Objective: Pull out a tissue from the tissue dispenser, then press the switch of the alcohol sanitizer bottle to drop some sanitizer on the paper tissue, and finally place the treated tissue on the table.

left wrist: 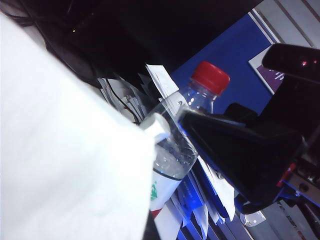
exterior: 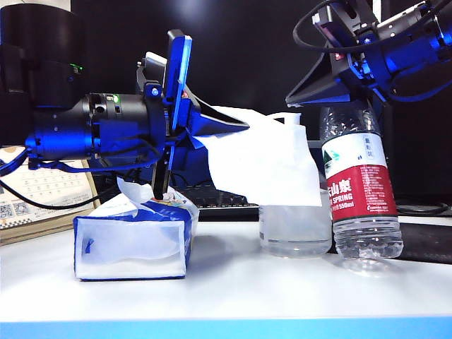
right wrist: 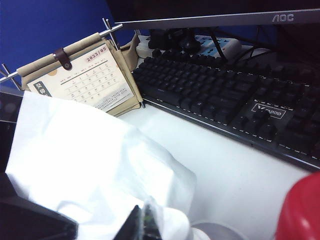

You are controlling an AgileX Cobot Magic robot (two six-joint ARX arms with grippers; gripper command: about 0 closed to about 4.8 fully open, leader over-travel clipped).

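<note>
Currently: thin soft white paper tissue (exterior: 265,159), limp, pinched at edge by closed left gripper (exterior: 236,127); closed empty right gripper (exterior: 311,95) above white pump switch (exterior: 293,120).

The tissue (left wrist: 65,165) fills the near side, its edge against the switch (left wrist: 156,127) before a red-capped water bottle (left wrist: 187,130).

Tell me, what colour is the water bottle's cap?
Red; the cap shows best in the left wrist view.
</note>
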